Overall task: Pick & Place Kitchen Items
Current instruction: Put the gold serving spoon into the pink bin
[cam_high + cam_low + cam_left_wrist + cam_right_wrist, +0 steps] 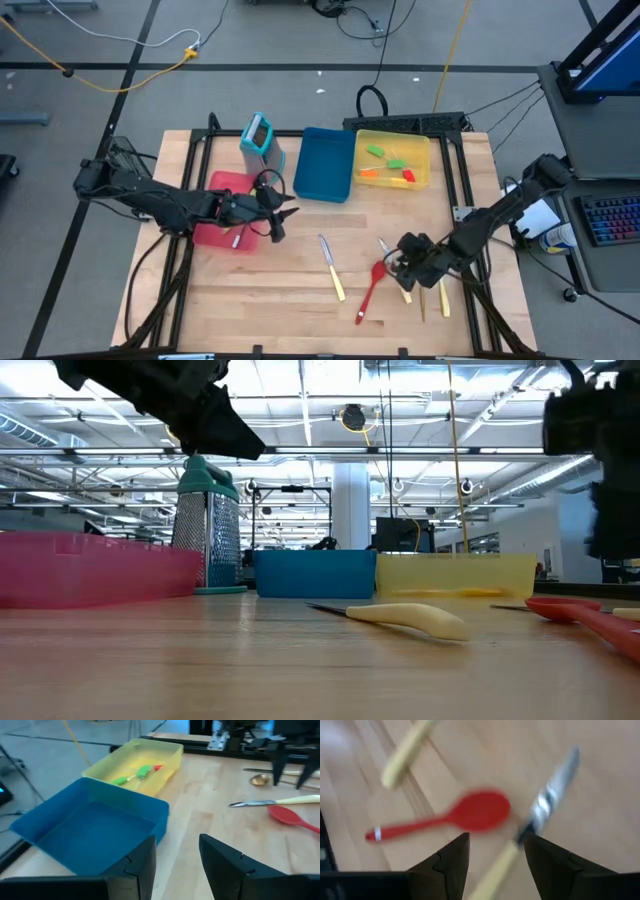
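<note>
The right gripper hangs low over the table, near its right edge and toward the front. Its fingers stand apart, and between them, in the right wrist view, lies the cream handle of a knife whose blade points away from the gripper. Just beside it is a red spoon, which lies slanted with its bowl close to the gripper and its handle running toward the front edge. A second cream-handled knife rests near the middle of the table, apart from the spoon. More slim utensils lie under and beside the right gripper, but I cannot tell each one (the arm covers part of them).

The left gripper is at the right edge of the red tray, in the left half of the table; its fingers are also apart and hold nothing. Before it stands the blue tray, and beyond that the yellow tray at the back right, with green mini spatulas and an orange one already inside. The teal upright box grater stands at the back, just beside the blue tray and behind the red tray
</note>
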Robot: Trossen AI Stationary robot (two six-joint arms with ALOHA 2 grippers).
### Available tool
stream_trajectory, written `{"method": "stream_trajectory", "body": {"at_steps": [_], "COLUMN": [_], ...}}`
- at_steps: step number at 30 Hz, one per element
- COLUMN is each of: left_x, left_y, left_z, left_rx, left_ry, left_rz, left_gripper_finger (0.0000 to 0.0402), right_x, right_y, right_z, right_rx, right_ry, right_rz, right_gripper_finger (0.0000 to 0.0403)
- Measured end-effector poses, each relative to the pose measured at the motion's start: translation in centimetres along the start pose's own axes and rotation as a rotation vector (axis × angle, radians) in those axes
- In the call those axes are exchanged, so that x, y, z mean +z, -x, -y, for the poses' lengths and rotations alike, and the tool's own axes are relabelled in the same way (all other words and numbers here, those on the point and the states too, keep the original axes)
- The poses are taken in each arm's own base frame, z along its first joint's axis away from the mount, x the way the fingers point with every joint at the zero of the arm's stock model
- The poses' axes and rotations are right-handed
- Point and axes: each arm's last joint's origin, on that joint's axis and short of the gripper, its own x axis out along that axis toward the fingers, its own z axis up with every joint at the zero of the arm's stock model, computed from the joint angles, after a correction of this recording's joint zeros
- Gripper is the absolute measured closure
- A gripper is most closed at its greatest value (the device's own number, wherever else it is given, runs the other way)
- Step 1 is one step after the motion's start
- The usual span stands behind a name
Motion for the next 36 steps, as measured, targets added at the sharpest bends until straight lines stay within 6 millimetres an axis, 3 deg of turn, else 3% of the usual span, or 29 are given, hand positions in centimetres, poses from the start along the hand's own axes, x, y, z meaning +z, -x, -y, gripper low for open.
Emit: {"method": "stream_trajectory", "body": {"at_steps": [8,16,23,36], "left_x": [0.0,0.1,0.3,0.3], "left_y": [0.0,0.0,0.0,0.0], "left_z": [0.0,0.0,0.0,0.0], "left_rx": [-0.027,-0.020,-0.016,-0.014], "left_ry": [0.005,0.003,0.012,0.011], "left_rz": [0.000,0.003,0.028,0.027], "left_gripper_finger": [0.0247,0.0247,0.0247,0.0247], "right_x": [-0.9,-2.6,-3.6,-4.2], "right_y": [1.1,1.5,1.6,-0.7], "right_z": [0.8,1.2,2.1,2.2], "right_rx": [-0.030,-0.145,-0.285,-0.382], "right_ry": [-0.260,-0.417,-0.480,-0.428], "right_rz": [-0.299,-0.381,-0.353,-0.243], "right_gripper_finger": [0.0222,0.0222,0.0222,0.0225]}}
